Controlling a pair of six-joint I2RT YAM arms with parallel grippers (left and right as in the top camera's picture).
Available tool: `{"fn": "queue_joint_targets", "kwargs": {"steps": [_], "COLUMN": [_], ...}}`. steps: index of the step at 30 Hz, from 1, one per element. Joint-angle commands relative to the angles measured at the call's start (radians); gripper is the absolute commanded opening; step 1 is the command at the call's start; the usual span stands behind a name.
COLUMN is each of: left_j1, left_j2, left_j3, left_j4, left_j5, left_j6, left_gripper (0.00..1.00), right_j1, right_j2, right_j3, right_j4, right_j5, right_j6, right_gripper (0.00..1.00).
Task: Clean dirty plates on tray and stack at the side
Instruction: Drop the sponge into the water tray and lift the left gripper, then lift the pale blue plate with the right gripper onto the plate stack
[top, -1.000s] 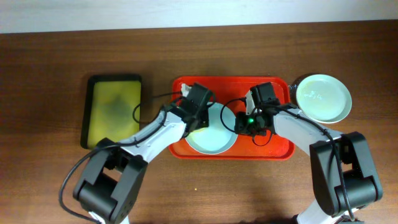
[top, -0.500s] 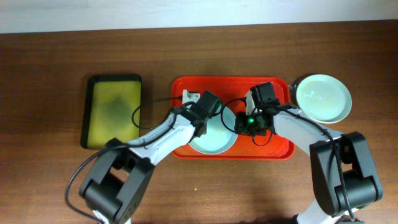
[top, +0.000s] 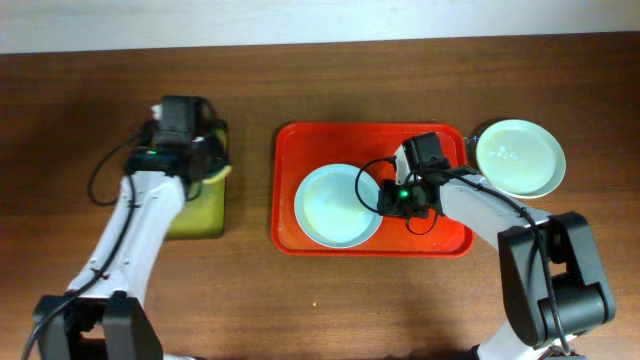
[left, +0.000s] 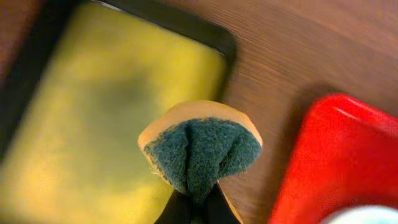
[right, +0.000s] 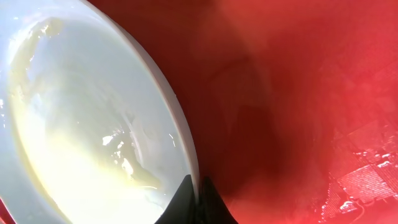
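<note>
A pale plate (top: 338, 205) with yellowish smears lies on the red tray (top: 300, 140). My right gripper (top: 386, 198) is shut on the plate's right rim; in the right wrist view its fingers (right: 198, 200) pinch the rim of the plate (right: 93, 118) above the red tray (right: 298, 93). My left gripper (top: 212, 160) is shut on a folded sponge (left: 199, 146), green scouring side out, and holds it over the right edge of the yellow-green tray (left: 81, 112). A mint green plate (top: 520, 157) sits off the red tray at the right, on the wooden table.
The black-rimmed yellow-green tray (top: 200, 210) lies on the wooden table left of the red tray, with a strip of bare wood between them. The red tray's corner (left: 336, 162) shows in the left wrist view. A pale wall edge runs along the back.
My left arm has left the red tray and swung left with the sponge to the yellow-green tray, uncovering the plate. The right arm and the plate have not moved.
</note>
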Motion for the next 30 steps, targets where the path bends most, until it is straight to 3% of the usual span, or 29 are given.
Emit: {"fn": "queue_joint_targets", "kwargs": {"steps": [1, 8, 13, 14, 16, 19, 20, 21, 25, 28, 30], "left_j1": [0.080, 0.142, 0.176, 0.176, 0.177, 0.177, 0.177, 0.177, 0.177, 0.177, 0.176], "left_j2": [-0.001, 0.209, 0.339, 0.334, 0.303, 0.132, 0.073, -0.007, -0.124, -0.124, -0.124], "left_j3": [0.017, 0.017, 0.018, 0.023, 0.055, 0.171, 0.185, 0.186, 0.186, 0.185, 0.185], "left_j4": [-0.001, 0.084, 0.090, 0.090, 0.052, -0.066, -0.076, -0.076, -0.091, -0.092, -0.102], "left_j5": [0.002, -0.049, 0.063, 0.063, 0.063, 0.063, 0.063, 0.063, 0.063, 0.063, 0.063], "left_j6": [0.021, 0.020, 0.021, 0.021, 0.028, 0.028, 0.028, 0.028, 0.028, 0.028, 0.028], "left_gripper": [0.00, 0.00, 0.00, 0.04, 0.36, 0.57, 0.78, 0.99, 0.99, 0.99, 0.99], "right_j1": [-0.003, -0.003, -0.003, -0.003, -0.003, -0.003, -0.002, 0.002, 0.150, 0.303, 0.416], "right_j2": [0.008, 0.008, 0.008, 0.008, 0.008, -0.046, -0.074, -0.097, -0.111, -0.111, -0.108], "right_j3": [-0.008, -0.008, -0.008, -0.008, -0.008, 0.036, 0.082, 0.138, 0.501, 0.623, 0.628], "right_j4": [0.005, 0.003, 0.010, 0.010, 0.006, -0.042, -0.092, -0.159, -0.535, -0.650, -0.643], "right_j5": [0.035, 0.035, 0.035, 0.035, 0.034, 0.035, 0.052, 0.121, 0.610, 1.006, 1.302], "right_j6": [-0.004, -0.005, -0.004, -0.004, -0.004, -0.016, -0.036, -0.042, -0.120, -0.121, -0.217], "right_gripper": [0.04, 0.04, 0.04, 0.04, 0.04, 0.04, 0.04, 0.04, 0.04, 0.04, 0.04]}}
